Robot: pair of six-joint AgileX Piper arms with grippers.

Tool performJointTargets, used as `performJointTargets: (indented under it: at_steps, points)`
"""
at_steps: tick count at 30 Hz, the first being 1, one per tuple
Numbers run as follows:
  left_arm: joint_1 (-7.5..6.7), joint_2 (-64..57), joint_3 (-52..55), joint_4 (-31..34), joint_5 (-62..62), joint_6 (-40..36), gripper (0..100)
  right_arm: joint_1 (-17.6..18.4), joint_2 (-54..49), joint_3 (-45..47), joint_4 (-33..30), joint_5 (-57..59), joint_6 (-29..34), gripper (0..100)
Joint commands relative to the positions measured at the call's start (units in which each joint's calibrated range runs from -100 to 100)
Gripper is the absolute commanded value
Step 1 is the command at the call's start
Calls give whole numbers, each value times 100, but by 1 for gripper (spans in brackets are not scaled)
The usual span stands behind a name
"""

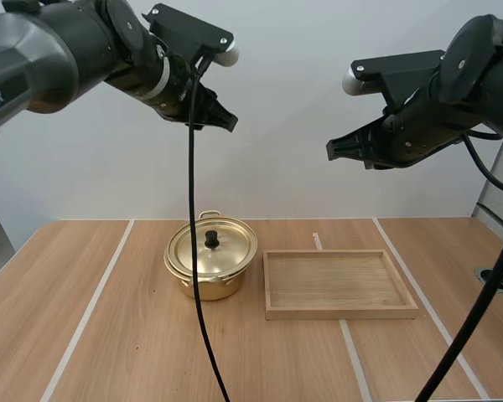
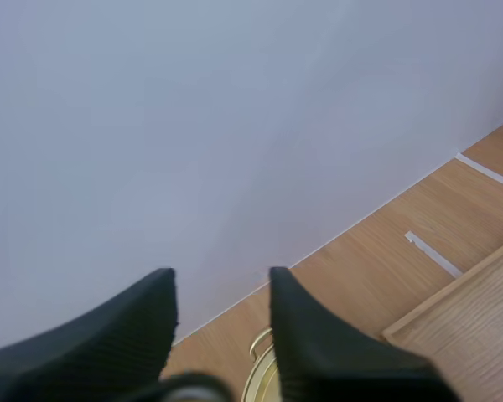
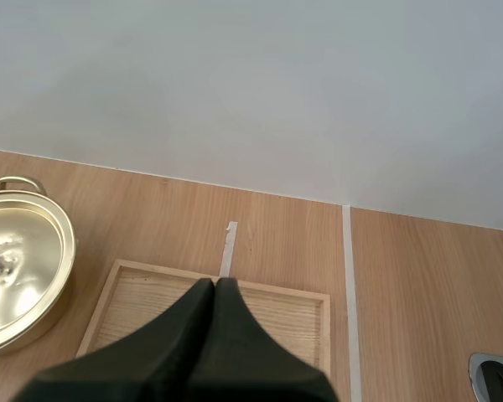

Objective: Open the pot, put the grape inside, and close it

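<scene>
Wrist views settle it — left gripper [image 2: 222, 276] apart, right gripper [image 3: 215, 283] together, lidded pot [image 1: 211, 261] below.

- pot [image 1: 210, 289]: shiny gold, as is its lid [image 1: 228, 251]; the knob [image 1: 211, 239] is black
- tray [image 1: 335, 280]: pale wood, fine grain
- bench [image 1: 142, 343]: light brown wood grain, with white stripes [image 1: 87, 310]
- left hand [image 2: 222, 276] and right hand [image 3: 215, 285]: black
</scene>
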Motion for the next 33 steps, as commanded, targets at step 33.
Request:
performJointTargets:
  at_steps: [33]
  points:
    - [-19,-3726,3155,2506,-1620,-3467,0,-25,-1112,194,1463,-217,-3,0]
